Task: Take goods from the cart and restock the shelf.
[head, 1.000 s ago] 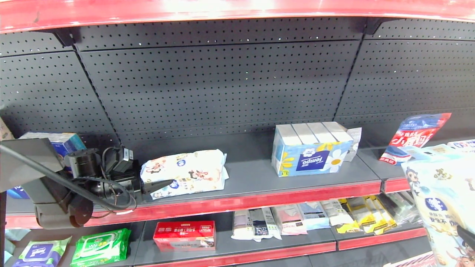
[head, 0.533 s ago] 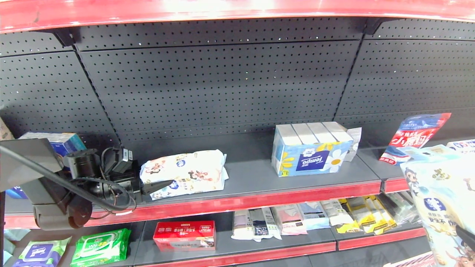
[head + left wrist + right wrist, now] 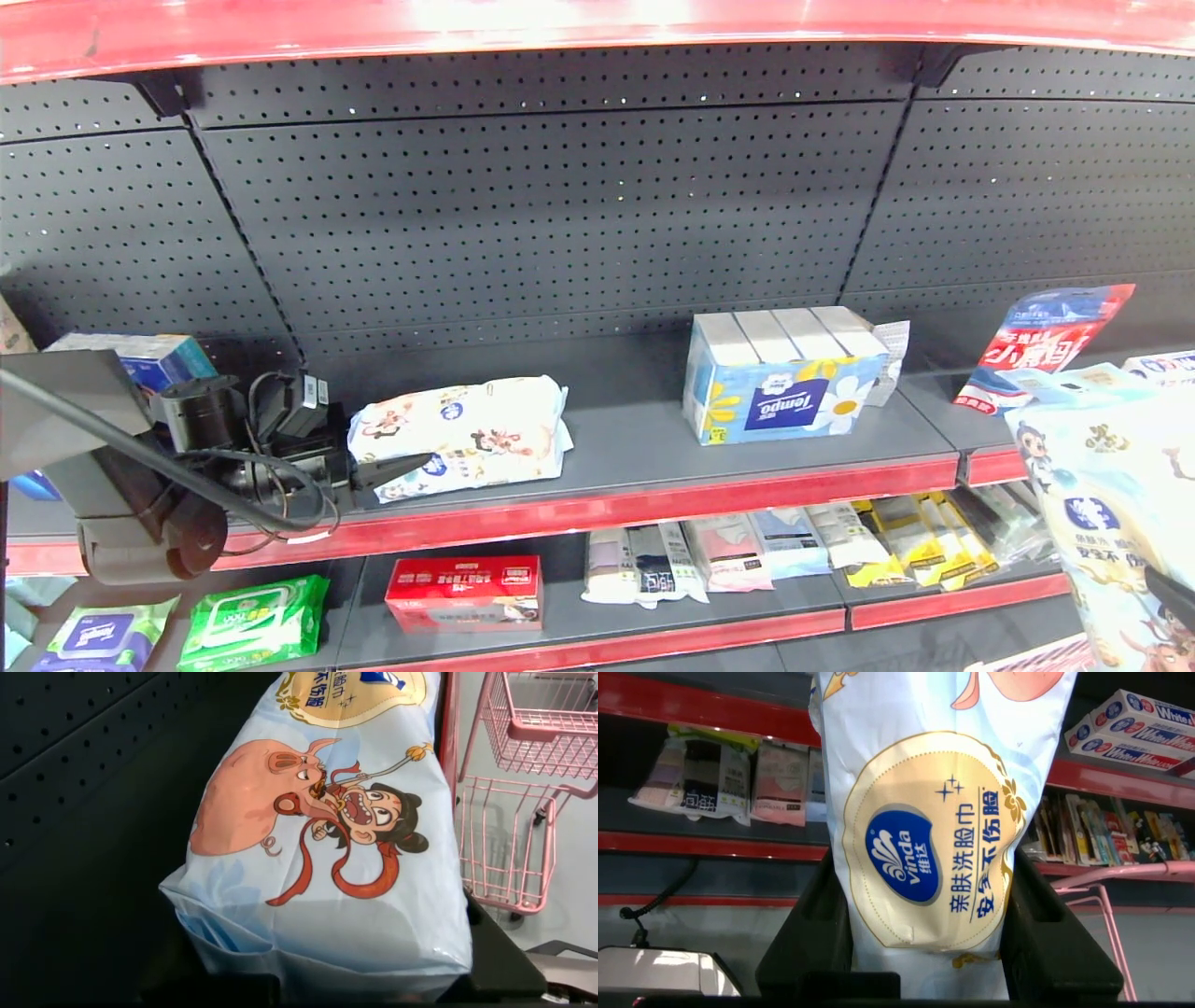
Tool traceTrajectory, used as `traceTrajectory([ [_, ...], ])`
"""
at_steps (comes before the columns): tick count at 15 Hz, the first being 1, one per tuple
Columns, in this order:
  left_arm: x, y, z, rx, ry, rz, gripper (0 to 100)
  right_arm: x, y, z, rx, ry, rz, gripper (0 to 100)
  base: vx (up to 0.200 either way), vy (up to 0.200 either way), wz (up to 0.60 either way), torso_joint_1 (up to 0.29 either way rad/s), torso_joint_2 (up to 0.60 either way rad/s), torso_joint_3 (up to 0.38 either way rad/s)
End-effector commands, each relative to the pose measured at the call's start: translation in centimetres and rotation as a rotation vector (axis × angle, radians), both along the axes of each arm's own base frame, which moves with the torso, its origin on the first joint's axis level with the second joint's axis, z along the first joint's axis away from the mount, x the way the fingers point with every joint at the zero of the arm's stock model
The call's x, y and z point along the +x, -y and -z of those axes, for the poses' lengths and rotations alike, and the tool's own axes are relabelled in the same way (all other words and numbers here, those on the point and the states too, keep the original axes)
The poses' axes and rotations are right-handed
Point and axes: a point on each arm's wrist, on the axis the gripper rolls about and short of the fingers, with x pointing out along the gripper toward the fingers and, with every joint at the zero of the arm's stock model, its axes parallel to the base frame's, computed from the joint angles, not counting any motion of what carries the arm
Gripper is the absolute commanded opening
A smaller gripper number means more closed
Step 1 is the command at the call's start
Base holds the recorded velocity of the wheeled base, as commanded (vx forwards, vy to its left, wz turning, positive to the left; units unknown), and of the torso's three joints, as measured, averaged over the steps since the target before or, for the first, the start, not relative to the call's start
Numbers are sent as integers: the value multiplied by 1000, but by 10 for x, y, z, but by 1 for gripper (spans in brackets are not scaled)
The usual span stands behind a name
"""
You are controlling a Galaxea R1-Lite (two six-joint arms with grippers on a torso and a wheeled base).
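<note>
A soft white tissue pack printed with cartoon figures (image 3: 462, 437) lies on the dark middle shelf (image 3: 644, 439), left of centre. My left gripper (image 3: 392, 457) is at the pack's left end with its fingers closed on it. In the left wrist view the same pack (image 3: 327, 849) lies between the dark fingers (image 3: 505, 966). A second pack of the same kind (image 3: 1111, 504) hangs upright at the far right, in front of the shelf. My right gripper (image 3: 924, 952) is shut on the lower part of that second pack (image 3: 924, 840).
A blue multi-pack of tissues (image 3: 784, 378) stands on the shelf right of centre, a red and blue pouch (image 3: 1046, 345) leans further right, and a blue box (image 3: 154, 359) sits at the left. The lower shelf holds a red box (image 3: 464, 588) and green wipes (image 3: 252, 621). A pink cart (image 3: 533, 793) stands behind.
My left gripper has shifted slightly to the left and the cartoon pack has slid with it. The right arm and its pack have hardly moved.
</note>
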Motion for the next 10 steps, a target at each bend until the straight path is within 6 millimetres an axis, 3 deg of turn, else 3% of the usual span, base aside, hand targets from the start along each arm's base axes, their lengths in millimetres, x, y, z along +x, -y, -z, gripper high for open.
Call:
traceTrajectory([
  [1,-3,0,2,-2,-13,0,0,1,0,0,0,-4,0,0,0,0,0,0,0,0],
  [10,-4,1,2,2,-5,1,0,1,0,0,0,-1,0,0,0,0,0,0,0,0],
])
